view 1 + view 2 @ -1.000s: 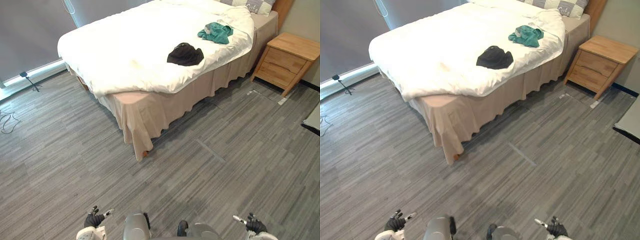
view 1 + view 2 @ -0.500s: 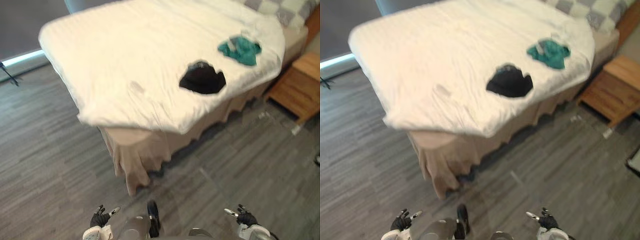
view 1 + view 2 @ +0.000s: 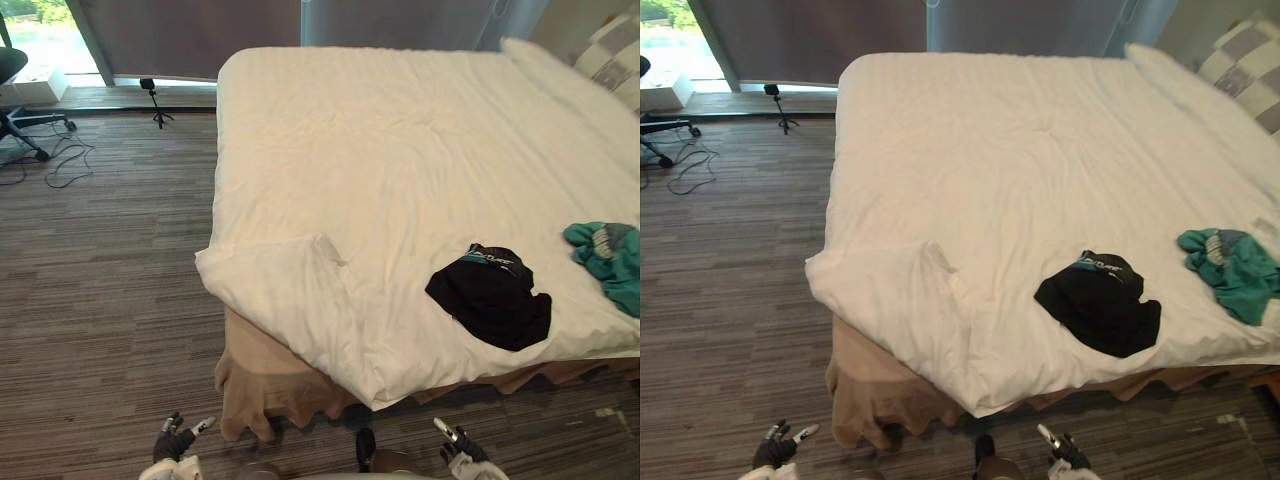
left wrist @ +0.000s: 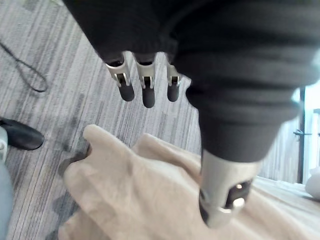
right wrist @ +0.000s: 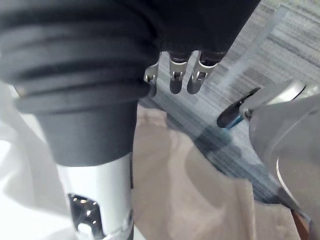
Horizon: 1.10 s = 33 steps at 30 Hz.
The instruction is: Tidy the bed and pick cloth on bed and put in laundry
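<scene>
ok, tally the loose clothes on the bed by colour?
black garment: 1
teal garment: 1
Total: 2, both lying on the white duvet, apart from each other.

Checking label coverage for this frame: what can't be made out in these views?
Teal cloth: cut by the right edge in the left eye view.
Black cloth: crumpled, garment type unclear.
Checked pillow: mostly past the right edge, both eye views.
Space under the bed: hidden by the beige bed skirt.
Office chair: cut by the left edge, left eye view.
</scene>
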### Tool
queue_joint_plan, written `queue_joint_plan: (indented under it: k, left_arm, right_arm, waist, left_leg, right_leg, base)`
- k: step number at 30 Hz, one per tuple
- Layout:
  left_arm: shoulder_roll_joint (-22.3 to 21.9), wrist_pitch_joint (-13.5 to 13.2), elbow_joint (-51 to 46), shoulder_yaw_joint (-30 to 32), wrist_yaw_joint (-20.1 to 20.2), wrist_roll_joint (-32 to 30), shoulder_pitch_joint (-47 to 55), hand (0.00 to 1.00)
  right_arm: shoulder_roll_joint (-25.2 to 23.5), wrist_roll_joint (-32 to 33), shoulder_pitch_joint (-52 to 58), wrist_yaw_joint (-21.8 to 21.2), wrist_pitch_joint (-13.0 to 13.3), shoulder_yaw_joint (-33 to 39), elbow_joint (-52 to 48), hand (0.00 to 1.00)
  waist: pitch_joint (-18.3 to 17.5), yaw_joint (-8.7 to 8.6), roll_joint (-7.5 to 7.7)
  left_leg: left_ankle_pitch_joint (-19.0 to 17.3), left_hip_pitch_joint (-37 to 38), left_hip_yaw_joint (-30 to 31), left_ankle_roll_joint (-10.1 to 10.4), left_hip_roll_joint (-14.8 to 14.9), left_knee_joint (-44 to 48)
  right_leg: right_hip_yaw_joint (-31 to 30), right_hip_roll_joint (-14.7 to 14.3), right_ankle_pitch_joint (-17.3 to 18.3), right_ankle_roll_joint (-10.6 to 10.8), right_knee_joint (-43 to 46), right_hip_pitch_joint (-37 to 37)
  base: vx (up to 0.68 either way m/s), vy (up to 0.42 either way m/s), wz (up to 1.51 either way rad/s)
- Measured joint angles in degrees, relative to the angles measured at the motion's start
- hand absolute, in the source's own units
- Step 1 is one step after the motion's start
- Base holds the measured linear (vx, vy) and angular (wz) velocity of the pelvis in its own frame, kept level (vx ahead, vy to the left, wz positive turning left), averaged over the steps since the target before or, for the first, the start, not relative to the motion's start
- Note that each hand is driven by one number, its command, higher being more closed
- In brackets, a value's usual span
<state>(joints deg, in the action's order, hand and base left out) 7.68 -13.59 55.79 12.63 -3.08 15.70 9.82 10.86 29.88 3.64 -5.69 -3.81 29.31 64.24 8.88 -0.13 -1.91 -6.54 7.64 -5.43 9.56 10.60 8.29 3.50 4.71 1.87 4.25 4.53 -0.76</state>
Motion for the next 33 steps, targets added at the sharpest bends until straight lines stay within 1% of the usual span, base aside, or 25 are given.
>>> queue_joint_plan:
  k: [1, 2, 3, 4, 5, 6, 7, 8, 10, 11, 12, 13, 14, 15, 16, 17, 19, 21, 22, 24, 25, 27, 29, 30, 33]
  left_arm:
    - [-0.1, -0.2, 0.0, 0.6, -1.8, -1.0, 0.0, 0.00]
    - [-0.1, -0.2, 0.0, 1.8, -3.5, -1.0, -0.1, 0.00]
    - [0.3, -0.2, -0.2, 4.6, -5.6, -1.0, -0.6, 0.00]
    - [1.4, -0.2, -0.5, 7.1, -6.9, -0.9, -1.2, 0.00]
    - [4.0, -0.7, -1.2, 11.1, -8.1, -0.7, -2.1, 0.00]
    - [5.5, -1.0, -1.5, 12.8, -8.3, -0.3, -2.6, 0.00]
    - [10.2, -1.6, -3.7, 16.7, -9.3, 0.3, -4.0, 0.00]
    - [12.2, -2.0, -4.6, 18.2, -9.5, 0.3, -4.6, 0.00]
    - [20.4, -4.6, -8.7, 21.9, -10.6, 0.2, -7.0, 0.00]
    - [22.3, -5.4, -9.8, 22.4, -10.8, 0.1, -7.7, 0.00]
    - [25.7, -6.7, -11.9, 22.7, -10.8, 0.1, -9.4, 0.00]
    - [27.5, -7.4, -13.1, 22.9, -10.6, 0.0, -10.4, 0.00]
    - [30.8, -8.8, -15.1, 22.8, -9.9, -0.7, -11.8, 0.00]
    - [33.0, -9.6, -16.6, 22.3, -8.7, -1.0, -12.3, 0.00]
    - [34.2, -10.1, -17.3, 21.3, -7.6, -1.1, -13.2, 0.00]
    - [35.0, -10.5, -18.6, 18.2, -5.7, -1.5, -15.8, 0.00]
    - [35.6, -10.9, -19.9, 14.1, -3.7, -2.3, -18.2, 0.00]
    - [35.7, -10.7, -23.1, 7.8, 0.3, -3.3, -21.0, 0.00]
    - [35.7, -10.5, -23.9, 6.0, 1.4, -3.4, -21.8, 0.00]
    - [35.2, -8.8, -27.2, -0.1, 4.8, -4.7, -24.2, 0.00]
    - [34.7, -8.3, -28.0, -1.7, 5.5, -5.3, -25.0, 0.00]
    - [32.5, -6.1, -30.7, -6.7, 6.8, -8.0, -27.2, 0.00]
    - [31.0, -4.2, -31.8, -12.0, 7.1, -11.9, -28.9, 0.00]
    - [30.6, -3.7, -31.8, -13.2, 7.1, -12.9, -29.2, 0.00]
    - [28.6, -0.7, -32.1, -19.9, 7.3, -16.9, -29.9, 0.00]
  right_arm:
    - [0.9, -0.1, 0.2, 0.0, 0.0, 0.4, 0.2, 0.00]
    - [1.4, -0.2, 0.3, 0.0, 0.1, 0.4, 0.2, 0.00]
    - [1.6, -0.4, 0.6, -0.1, 0.1, 0.4, 0.2, 0.00]
    - [1.6, -0.5, 1.2, -0.2, 0.1, 0.5, 0.3, 0.00]
    - [1.6, -0.6, 2.0, -0.5, 0.1, 1.3, 0.8, 0.00]
    - [1.5, -0.6, 2.2, -0.6, 0.1, 1.7, 1.0, 0.00]
    - [1.6, -0.5, 2.6, -0.7, 0.4, 2.1, 2.1, 0.00]
    - [1.5, -0.5, 3.1, -0.7, 0.5, 2.1, 2.1, 0.00]
    - [0.8, -0.6, 4.9, -1.1, 1.7, 2.1, 2.1, 0.00]
    - [0.6, -0.6, 5.4, -1.2, 2.1, 2.1, 2.1, 0.00]
    - [0.3, -0.6, 6.1, -1.3, 2.7, 2.1, 2.0, 0.00]
    - [0.1, -0.6, 6.2, -1.3, 2.9, 2.1, 2.0, 0.00]
    - [-0.3, -0.6, 6.5, -1.3, 3.1, 2.1, 1.8, 0.00]
    - [-0.8, -0.5, 6.7, -1.3, 3.4, 2.0, 1.5, 0.00]
    - [-1.2, -0.5, 6.9, -1.3, 3.5, 2.0, 1.2, 0.00]
    - [-2.1, -0.5, 8.2, -1.2, 3.4, 1.6, -0.5, 0.00]
    - [-2.2, -0.6, 8.9, -1.2, 3.4, 0.8, -0.6, 0.00]
    - [-2.1, -0.6, 8.9, -1.0, 3.5, -0.5, -1.1, 0.00]
    - [-2.2, -0.6, 8.9, -0.9, 3.5, -0.7, -1.4, 0.00]
    - [-2.4, -0.6, 8.7, -0.9, 3.6, -1.4, -2.8, 0.00]
    - [-2.4, -0.6, 8.7, -0.9, 3.6, -1.5, -2.9, 0.00]
    - [-2.4, -0.9, 8.7, -0.8, 3.6, -2.7, -2.9, 0.00]
    - [-2.4, -2.7, 8.7, -0.5, 3.6, -3.5, -2.9, 0.00]
    - [-2.4, -2.9, 8.7, -0.4, 3.6, -3.7, -2.9, 0.00]
    - [-2.4, -3.0, 8.7, 0.1, 3.5, -5.6, -3.0, 0.00]
  waist:
    - [-0.2, 0.06, -0.68]
    - [-0.5, -0.02, -1.49]
    - [-0.9, -0.43, -2.03]
    - [-1.1, -0.58, -2.35]
    - [-1.7, -0.54, -2.83]
    - [-2.0, -0.55, -3.07]
    - [-2.1, -0.65, -3.21]
    - [-2.2, -0.68, -3.24]
    - [-2.6, -0.55, -3.51]
    - [-2.8, -0.68, -3.54]
    - [-3.0, -0.47, -3.57]
    - [-3.0, -0.44, -3.66]
    - [-3.1, 0.07, -3.28]
    - [-3.5, 0.13, -3.27]
    - [-3.7, 0.09, -3.31]
    - [-4.4, 0.07, -3.16]
    - [-4.8, -0.08, -3.15]
    - [-4.8, -0.47, -3.21]
    - [-4.8, -0.57, -3.15]
    - [-4.6, -1.42, -3.64]
    - [-4.5, -1.85, -3.81]
    - [-4.2, -3.22, -4.16]
    - [-4.1, -3.62, -4.09]
    - [-4.1, -3.76, -4.09]
    - [-3.9, -5.12, -3.74]
  left_leg:
    - [0.3, -0.2, -3.5, -0.2, -0.6, -0.6]
    - [0.7, -0.2, -4.4, -0.5, -0.6, -1.6]
    - [1.6, -0.1, -5.1, -0.7, -0.9, -2.9]
    - [2.3, 0.4, -5.5, -0.7, -1.0, -4.1]
    - [2.7, 0.5, -5.9, -0.7, -1.0, -5.3]
    - [2.8, 0.5, -6.2, -0.7, -1.0, -5.7]
    - [3.1, 0.4, -6.7, -0.5, -1.0, -6.5]
    - [3.1, 0.4, -6.8, -0.5, -0.9, -6.8]
    - [3.1, 0.3, -7.2, -0.5, -0.8, -8.5]
    - [3.1, 0.4, -7.7, -0.4, -0.8, -9.2]
    - [2.8, 0.4, -8.8, -0.3, -0.6, -10.2]
    - [2.4, 0.4, -9.3, -0.1, -0.4, -10.4]
    - [2.3, 0.4, -10.1, 0.0, -0.3, -10.4]
    - [1.5, 0.6, -11.3, -0.4, -0.3, -10.1]
    - [1.3, 0.7, -11.6, -0.3, -0.3, -10.1]
    - [1.1, 0.7, -12.0, -0.2, -0.3, -10.1]
    - [1.1, 0.7, -13.3, -0.1, -0.3, -10.1]
    - [1.2, 0.6, -14.7, 0.1, -0.1, -10.2]
    - [1.2, 0.6, -14.9, 0.1, -0.1, -10.2]
    - [1.5, 0.6, -16.1, 0.6, 0.0, -10.3]
    - [1.6, 0.6, -16.2, 0.8, 0.0, -10.3]
    - [1.7, 1.4, -16.9, 0.9, 0.0, -10.5]
    - [1.7, 2.4, -18.7, 0.9, 0.0, -10.7]
    - [1.7, 2.5, -19.0, 0.9, 0.0, -10.8]
    - [1.7, 2.6, -19.6, 0.9, -0.2, -11.1]
  right_leg:
    - [0.2, 0.4, 1.1, -0.3, 0.0, 0.6]
    - [0.1, 0.3, 1.1, -0.4, -0.2, 1.2]
    - [0.2, 0.4, 0.9, -0.5, -0.4, 1.4]
    - [0.5, 0.5, 0.7, -0.6, -1.0, 1.2]
    - [0.7, 0.4, 0.4, -0.6, -1.9, 1.1]
    - [0.8, 0.3, 0.1, -0.5, -2.4, 1.0]
    - [1.1, 0.3, -1.0, -0.5, -4.2, 0.4]
    - [1.3, 0.2, -1.5, -0.5, -5.0, 0.1]
    - [2.5, 0.0, -3.9, -0.3, -8.8, -1.5]
    - [2.5, -0.2, -4.5, -0.3, -9.6, -1.8]
    - [2.6, -0.4, -5.0, -0.3, -10.0, -1.4]
    - [2.8, -0.6, -5.2, -0.3, -10.2, -1.4]
    - [2.5, -0.6, -5.9, -0.2, -10.2, -1.4]
    - [2.4, -0.5, -5.9, -0.2, -10.2, -1.2]
    - [2.2, -0.5, -6.0, -0.2, -10.2, -1.2]
    - [2.1, -0.4, -6.0, -0.1, -10.2, -1.1]
    - [2.0, -0.5, -6.0, -0.1, -10.2, -0.9]
    - [1.3, -0.6, -6.2, -0.1, -10.2, -0.1]
    - [1.1, -0.7, -6.3, -0.2, -10.2, 0.1]
    - [0.2, -0.9, -6.5, -0.2, -9.9, 0.9]
    - [0.1, -0.9, -6.6, -0.2, -9.8, 1.0]
    - [-0.3, -1.2, -6.6, -0.2, -9.7, 1.0]
    - [-0.9, -1.3, -6.6, -0.2, -9.7, 1.0]
    - [-0.9, -1.3, -6.6, -0.2, -9.7, 1.0]
    - [-0.8, -1.2, -6.7, -0.1, -9.7, 1.1]
  base:
    - [0.02, -0.120, 0.03]
    - [-0.03, -0.049, -0.05]
    - [0.00, 0.000, 0.00]
    - [-0.05, -0.001, 0.12]
    - [-0.05, 0.008, 0.11]
    - [-0.07, 0.015, 0.16]
    - [-0.06, 0.019, 0.13]
    - [-0.07, 0.017, 0.20]
    - [-0.07, 0.023, 0.27]
    - [-0.08, 0.038, 0.21]
    - [-0.08, 0.033, 0.10]
    - [-0.13, 0.033, -0.03]
    - [-0.12, 0.024, -0.19]
    - [-0.11, 0.019, -0.29]
    - [-0.06, 0.010, -0.23]
    - [-0.04, 0.005, -0.08]
    - [-0.02, 0.004, -0.05]
    - [0.00, -0.004, -0.20]
    - [0.02, -0.002, -0.26]
    - [0.06, 0.007, -0.22]
    - [0.08, 0.010, -0.13]
    - [0.10, 0.013, -0.17]
    - [0.07, 0.020, -0.32]
    - [0.04, 0.020, -0.25]
    - [0.01, 0.005, -0.06]
